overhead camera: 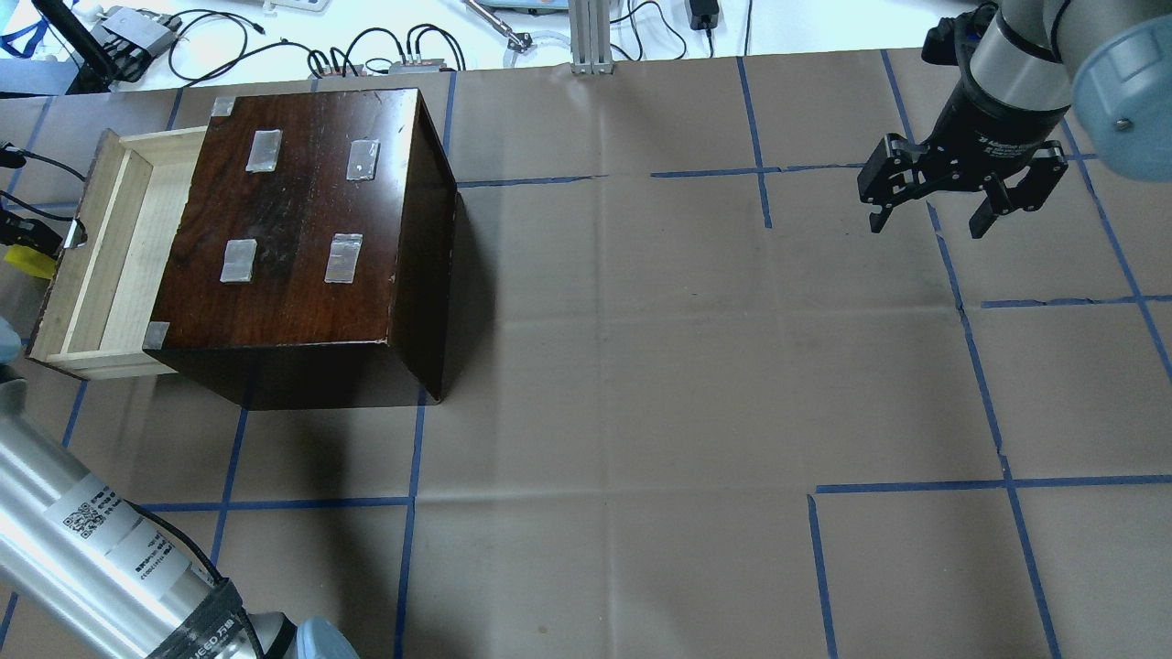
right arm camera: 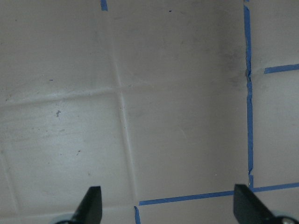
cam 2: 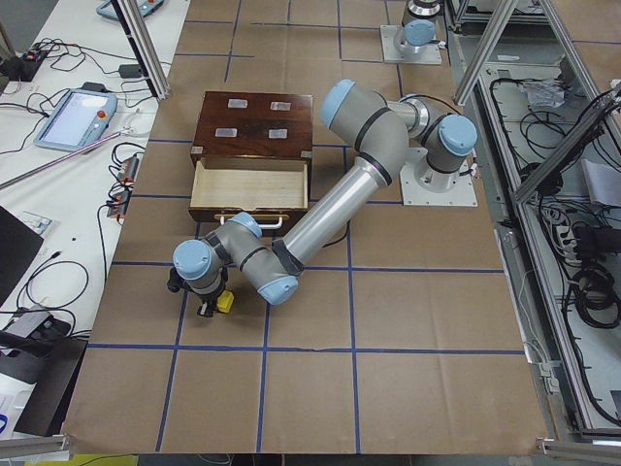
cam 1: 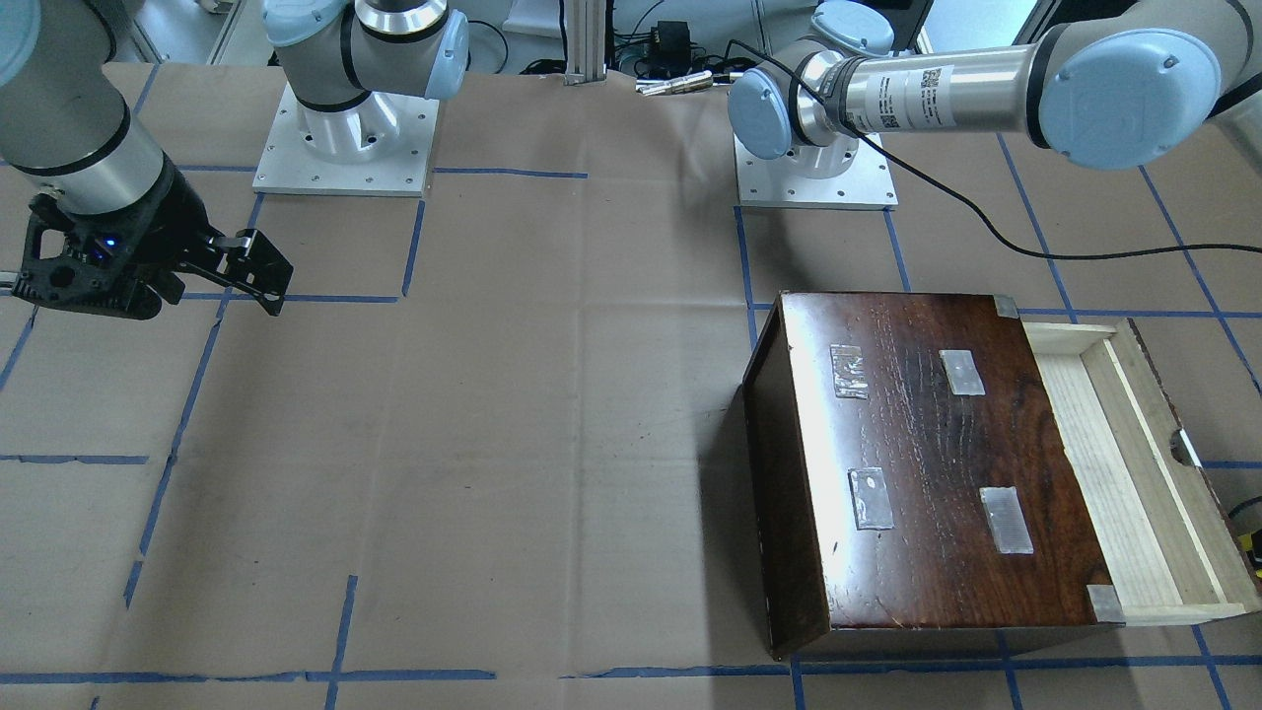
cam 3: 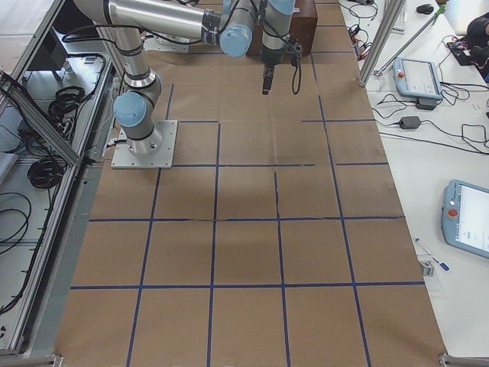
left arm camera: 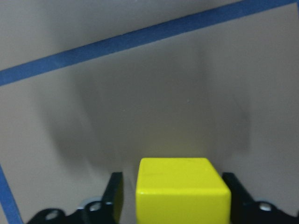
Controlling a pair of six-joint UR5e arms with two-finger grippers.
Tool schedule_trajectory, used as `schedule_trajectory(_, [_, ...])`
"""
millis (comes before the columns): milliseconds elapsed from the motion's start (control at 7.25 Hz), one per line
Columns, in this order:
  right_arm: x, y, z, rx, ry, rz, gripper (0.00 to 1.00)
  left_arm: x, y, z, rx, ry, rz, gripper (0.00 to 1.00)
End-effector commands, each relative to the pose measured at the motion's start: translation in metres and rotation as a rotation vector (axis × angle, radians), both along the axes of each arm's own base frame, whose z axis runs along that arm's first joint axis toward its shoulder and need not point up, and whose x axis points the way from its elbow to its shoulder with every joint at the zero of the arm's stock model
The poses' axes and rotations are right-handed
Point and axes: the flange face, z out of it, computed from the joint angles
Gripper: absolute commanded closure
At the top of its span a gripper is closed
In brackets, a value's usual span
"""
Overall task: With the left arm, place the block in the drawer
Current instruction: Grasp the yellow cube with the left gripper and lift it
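Observation:
The yellow block sits between the two fingertips of my left gripper, over brown paper. The jaws stand on either side of it, with a narrow gap on the left, but the gripper has closed on it. In the exterior left view the block lies at the left gripper, in front of the drawer. The drawer is pulled out of the dark cabinet and is empty. A sliver of the block shows beyond the drawer front. My right gripper is open and empty, far from the cabinet.
The table is covered in brown paper with blue tape lines. The cabinet top carries silver tape patches. The left arm's black cable trails over the table behind the cabinet. Tablets and cables lie on the side bench.

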Motion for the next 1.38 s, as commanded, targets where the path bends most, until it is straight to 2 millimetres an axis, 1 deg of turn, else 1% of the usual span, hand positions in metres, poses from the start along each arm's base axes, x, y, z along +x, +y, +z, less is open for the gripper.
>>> schedule_trajectory(0, [0.000, 0.000, 0.000, 0.000, 0.000, 0.001, 0.00, -0.019, 0.017, 0.087, -0.001, -0.005, -0.009, 1.00])
schedule_trajectory(138, [0.000, 0.000, 0.001, -0.001, 0.000, 0.000, 0.00, -0.035, 0.034, 0.132, 0.018, 0.013, -0.001, 1.00])
schedule_trajectory(276, [0.000, 0.000, 0.000, 0.000, 0.000, 0.001, 0.00, -0.054, 0.055, 0.172, 0.037, 0.031, 0.008, 1.00])
schedule_trajectory(414, [0.000, 0.000, 0.000, 0.000, 0.000, 0.000, 0.00, -0.084, 0.082, 0.213, 0.062, 0.068, 0.064, 1.00])
schedule_trajectory(552, [0.000, 0.000, 0.001, -0.001, 0.000, 0.001, 0.00, -0.128, 0.099, 0.234, 0.071, 0.071, 0.082, 1.00])
schedule_trajectory(690, [0.000, 0.000, 0.000, 0.000, 0.000, 0.000, 0.00, -0.171, 0.116, 0.239, 0.081, 0.076, 0.114, 1.00])
schedule_trajectory(828, [0.000, 0.000, 0.000, 0.000, 0.000, 0.000, 0.00, -0.206, 0.130, 0.227, 0.118, 0.098, 0.168, 1.00])
schedule_trajectory(966, [0.000, 0.000, 0.000, 0.000, 0.000, 0.000, 0.00, -0.236, 0.132, 0.203, 0.125, 0.097, 0.149, 1.00])
schedule_trajectory(1103, [0.000, 0.000, 0.000, 0.000, 0.000, 0.000, 0.00, -0.250, 0.129, 0.176, 0.116, 0.088, 0.130, 1.00])
schedule_trajectory(1241, [0.000, 0.000, 0.000, 0.000, 0.000, 0.000, 0.00, -0.259, 0.133, 0.161, 0.127, 0.093, 0.163, 1.00])
